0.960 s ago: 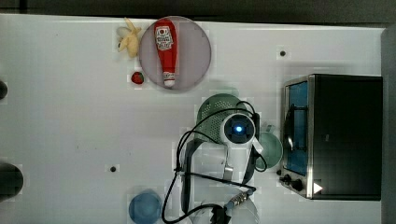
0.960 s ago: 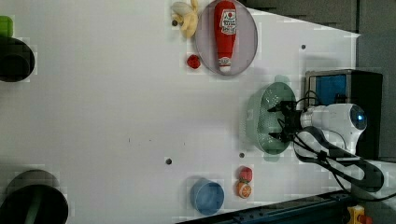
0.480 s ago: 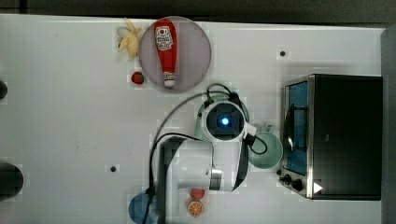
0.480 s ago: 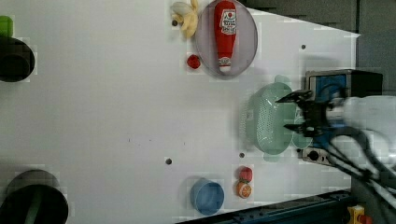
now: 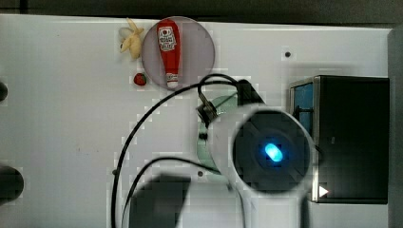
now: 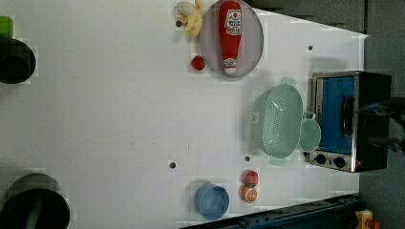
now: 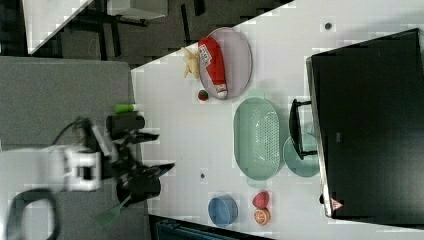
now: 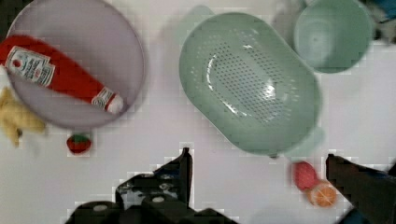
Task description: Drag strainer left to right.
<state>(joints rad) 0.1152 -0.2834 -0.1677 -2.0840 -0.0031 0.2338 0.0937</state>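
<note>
Strainer (image 6: 278, 120) resting on the white surface (image 6: 119, 119), free of the arm, just left of the toaster oven (image 6: 348, 119) in the left view, with the mint-green cup (image 6: 309, 136) between the two and touching the strainer's rim. Below the gray plate (image 6: 250, 40) carrying the ketchup bottle (image 6: 230, 33) in the left view; strawberry (image 6: 197, 62) and banana (image 6: 192, 21) beside that plate. End effector (image 8: 259, 179) raised above the surface, fingers (image 8: 180, 170) spread wide apart, gripping nothing. Blue cup (image 6: 211, 202) and two small toy fruits (image 6: 250, 186) lower in the left view.
</note>
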